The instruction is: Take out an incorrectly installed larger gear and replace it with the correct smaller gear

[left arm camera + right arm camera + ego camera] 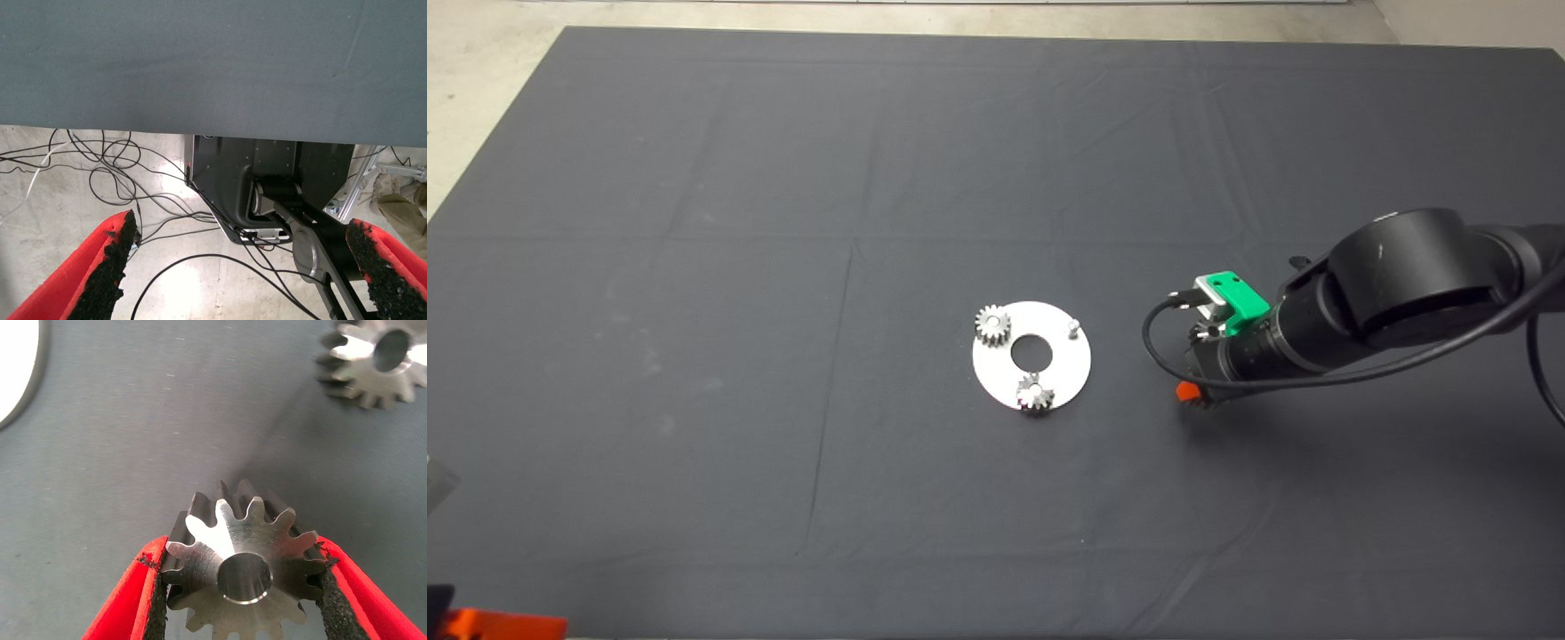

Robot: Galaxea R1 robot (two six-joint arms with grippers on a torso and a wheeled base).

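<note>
dark mat (694, 178) bears the plate (1072, 364), one pin (1073, 327) bare. right of it your right gripper (241, 548) clamps the larger gear (227, 533), apparently removed; the smaller gear (373, 360) lies near. next, release it and take the smaller; the left gripper (243, 230) waits near-left, fingers apart.

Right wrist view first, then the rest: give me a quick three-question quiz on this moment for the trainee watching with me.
1. True or false: the right hand is shut on a steel gear, with a red finger on each side of it.
2. How many small silver gears sit on the silver disc? A) one B) two C) three
3. Fill in: the left hand, parked at the lower left of the head view, has its fingers ___.

Key: 1 true; 2 B; 3 open.
</note>
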